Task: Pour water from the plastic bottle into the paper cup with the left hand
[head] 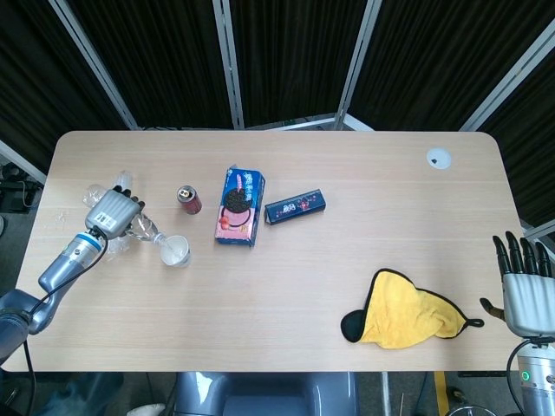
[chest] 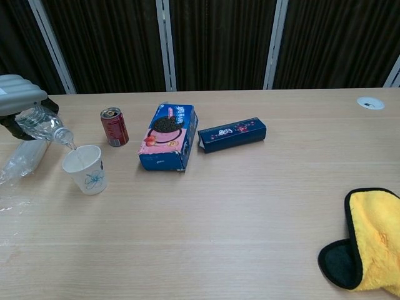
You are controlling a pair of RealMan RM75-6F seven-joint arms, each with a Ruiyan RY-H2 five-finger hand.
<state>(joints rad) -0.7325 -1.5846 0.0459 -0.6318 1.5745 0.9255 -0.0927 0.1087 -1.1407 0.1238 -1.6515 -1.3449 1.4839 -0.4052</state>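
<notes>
My left hand (head: 112,213) (chest: 20,103) grips a clear plastic bottle (chest: 45,125) (head: 149,230), tilted with its open neck down over the rim of the white paper cup (chest: 85,169) (head: 176,252). A thin stream of water runs from the neck into the cup. The cup stands upright at the left of the table and carries a small blue flower print. Off the table's right front corner my right hand (head: 525,286) is held up, fingers spread, holding nothing; the chest view does not show it.
A clear plastic sleeve lies on the table under my left hand. A red can (chest: 114,126), a blue cookie box (chest: 168,136) and a dark blue box (chest: 232,134) stand right of the cup. A yellow cloth (head: 406,310) lies front right.
</notes>
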